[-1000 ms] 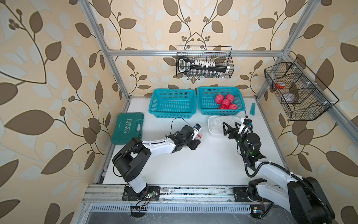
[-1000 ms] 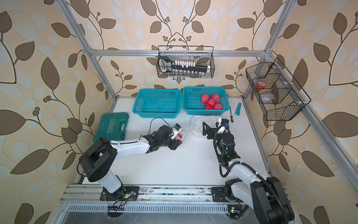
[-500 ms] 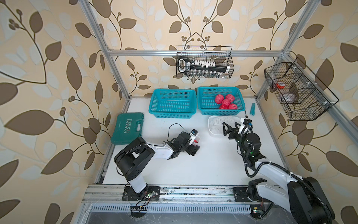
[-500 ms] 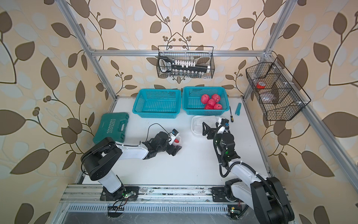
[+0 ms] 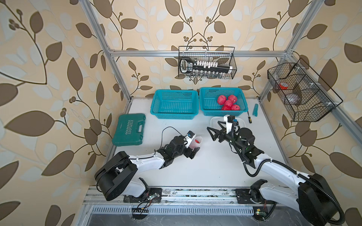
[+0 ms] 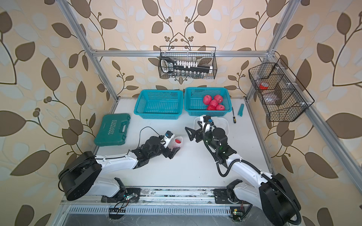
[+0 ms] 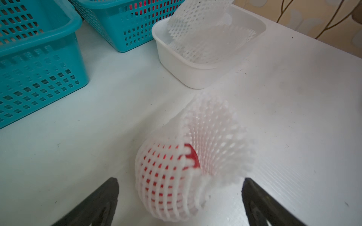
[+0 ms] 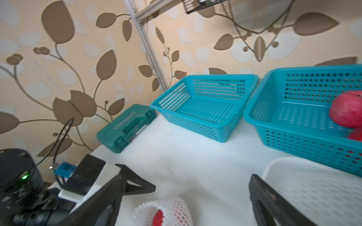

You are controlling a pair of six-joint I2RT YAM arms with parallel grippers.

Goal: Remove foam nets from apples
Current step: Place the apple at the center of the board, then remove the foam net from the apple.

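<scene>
White meshed net (image 7: pixel 215 140), apparently red apple (image 7: pixel 191 156)

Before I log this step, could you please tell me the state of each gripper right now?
Left gripper: open, straddling the white foam-netted red apple, not gripping it.
Right gripper: open, holding nothing.

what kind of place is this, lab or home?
Probably a robot test cell, not a home: aluminium frame around wallpapered walls, white tabletop, and a mounting rail at its front edge.
</scene>
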